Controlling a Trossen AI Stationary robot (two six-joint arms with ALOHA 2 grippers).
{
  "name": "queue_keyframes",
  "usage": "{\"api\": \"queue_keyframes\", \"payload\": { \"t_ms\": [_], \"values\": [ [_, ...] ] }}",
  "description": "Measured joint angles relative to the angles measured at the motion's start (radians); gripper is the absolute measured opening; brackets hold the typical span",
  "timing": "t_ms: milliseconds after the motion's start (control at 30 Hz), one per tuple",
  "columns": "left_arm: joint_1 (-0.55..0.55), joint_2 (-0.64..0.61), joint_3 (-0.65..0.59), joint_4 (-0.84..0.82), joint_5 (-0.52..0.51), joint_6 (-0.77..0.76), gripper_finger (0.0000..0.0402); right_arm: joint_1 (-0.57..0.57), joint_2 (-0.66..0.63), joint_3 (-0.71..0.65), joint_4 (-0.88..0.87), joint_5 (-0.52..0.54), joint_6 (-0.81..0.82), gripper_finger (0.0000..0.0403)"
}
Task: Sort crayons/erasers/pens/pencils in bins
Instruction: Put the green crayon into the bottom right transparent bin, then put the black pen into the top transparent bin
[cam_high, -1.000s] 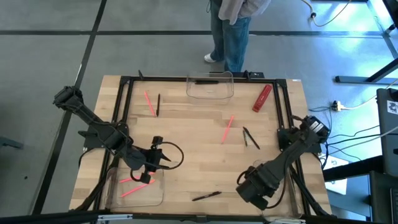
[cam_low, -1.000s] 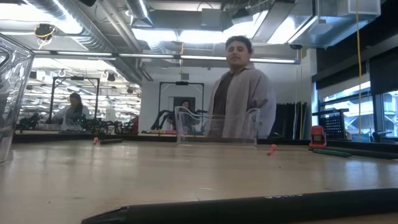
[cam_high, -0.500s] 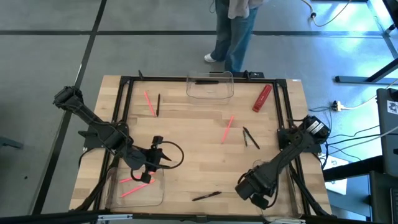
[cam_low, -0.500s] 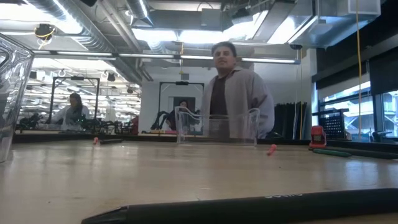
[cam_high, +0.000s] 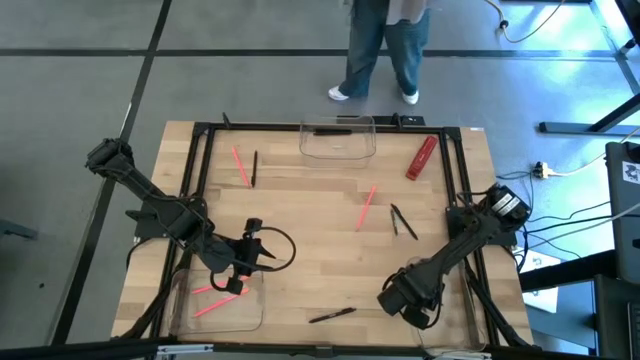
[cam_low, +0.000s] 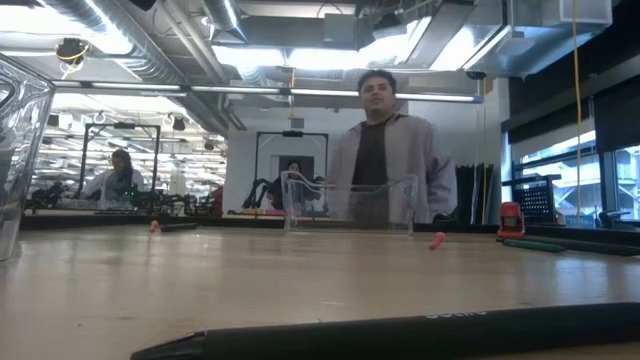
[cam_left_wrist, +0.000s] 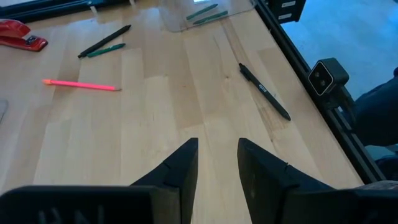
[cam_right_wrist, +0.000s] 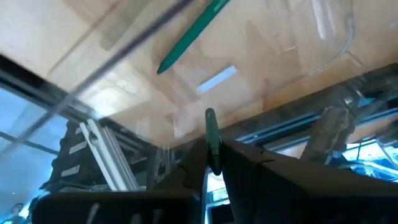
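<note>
From up here I see open wood across the table (cam_high: 300, 275) middle, wide enough for either arm to pass. Obstacles sit at the edges: 1 clear bin (cam_high: 337, 138) at the far rim, 1 bin (cam_high: 215, 300) under the left gripper (cam_high: 238, 265), a red stapler (cam_high: 421, 157) far right, and a black pen (cam_high: 332, 315) near the front.

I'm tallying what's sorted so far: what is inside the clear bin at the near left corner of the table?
Two pink sticks lie inside the near-left bin. The left gripper, open and empty, hangs over the bin's inner edge, so anything directly beneath it is hidden.
</note>
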Motion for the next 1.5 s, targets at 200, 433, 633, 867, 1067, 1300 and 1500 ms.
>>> {"api": "queue_keyframes", "payload": {
  "t_ms": [200, 433, 633, 867, 1067, 1300, 1500],
  "values": [
    [0.001, 0.000, 0.000, 0.000, 0.000, 0.000, 0.0105, -0.012, 0.000, -0.015, 0.007, 0.001, 0.001, 0.0061],
    [0.001, 0.000, 0.000, 0.000, 0.000, 0.001, 0.0105, -0.015, 0.000, -0.015, 0.026, 0.000, 0.002, 0.0089],
    [0.001, 0.000, 0.000, 0.000, -0.012, -0.005, 0.0105, -0.024, 0.000, -0.014, 0.026, -0.019, 0.005, 0.0107],
    [0.012, 0.000, 0.000, -0.012, -0.032, -0.062, 0.0105, -0.035, 0.000, 0.073, -0.055, 0.010, -0.029, 0.0104],
    [0.069, 0.000, 0.000, -0.035, -0.082, -0.215, 0.0105, -0.035, 0.000, 0.263, -0.204, 0.196, -0.029, 0.0104],
    [0.221, -0.038, 0.000, -0.159, -0.052, -0.351, 0.0105, -0.044, 0.000, 0.454, -0.233, 0.587, -0.096, 0.0103],
    [0.365, -0.051, 0.000, -0.305, -0.031, -0.504, 0.0105, -0.092, 0.000, 0.530, -0.232, 0.787, -0.184, 0.0103]
  ]
}}
